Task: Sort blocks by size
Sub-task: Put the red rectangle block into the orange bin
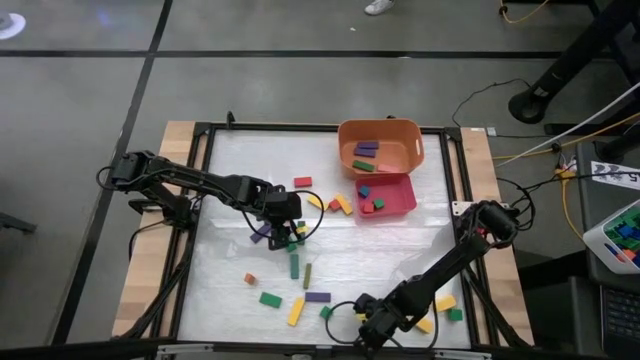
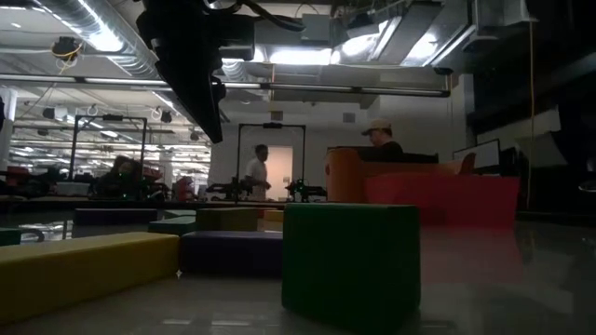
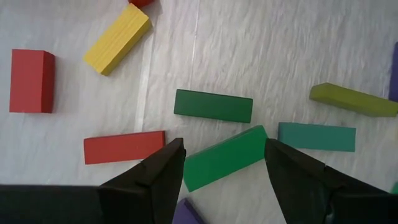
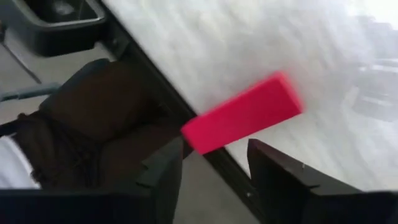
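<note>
Orange plastic bin (image 1: 381,146) at table's (image 1: 230,270) far edge; pink-red square tray (image 1: 386,195) touching its near side; small wooden blocks (image 1: 296,264) scattered mid-table toward near edge.

left end effector (image 1: 284,222) — over mid-table blocks (image 1: 294,262) | right end effector (image 1: 372,328) — at near table edge

Two robot arms, one orange bin (image 1: 380,146) at the table's far edge holding three blocks, one pink-red tray (image 1: 402,198) beside it holding three small cubes, roughly sixteen loose blocks (image 1: 294,264) across the table (image 1: 230,180), two people (image 2: 256,170) in the room behind
</note>
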You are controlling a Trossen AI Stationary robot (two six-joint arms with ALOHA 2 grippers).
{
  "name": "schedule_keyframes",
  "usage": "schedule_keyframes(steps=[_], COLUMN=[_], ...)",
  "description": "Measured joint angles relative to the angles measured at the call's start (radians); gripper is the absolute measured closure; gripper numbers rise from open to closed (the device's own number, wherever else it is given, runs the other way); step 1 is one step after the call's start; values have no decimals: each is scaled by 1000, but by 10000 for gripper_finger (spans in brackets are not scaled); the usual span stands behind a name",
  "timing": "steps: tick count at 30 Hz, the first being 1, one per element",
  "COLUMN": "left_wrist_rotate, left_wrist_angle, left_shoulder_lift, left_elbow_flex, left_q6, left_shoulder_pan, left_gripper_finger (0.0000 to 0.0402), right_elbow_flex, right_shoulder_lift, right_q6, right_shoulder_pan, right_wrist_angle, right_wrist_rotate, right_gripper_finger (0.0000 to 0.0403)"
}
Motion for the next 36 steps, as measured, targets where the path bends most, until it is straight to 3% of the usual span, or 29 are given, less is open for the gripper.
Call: schedule_keyframes(steps=[7,14,23,36], left_wrist_rotate=[0,0,0,0], left_wrist_angle=[0,0,0,0], left_shoulder_lift=[0,0,0,0], left_elbow_flex=[0,0,0,0], left_q6=[24,24,24,19], left_shoulder_pan=[0,0,0,0], left_gripper_finger=[192,192,192,192], right_elbow_flex=[1,1,1,1], right_shoulder_lift=[-2,-2,-2,-1], right_q6=[27,363,736,762], right_shoulder_pan=[0,44,164,154], right_wrist_angle=[158,163,-2,-53], right_wrist_rotate=[38,115,286,336], right_gripper_finger=[210,216,216,216])
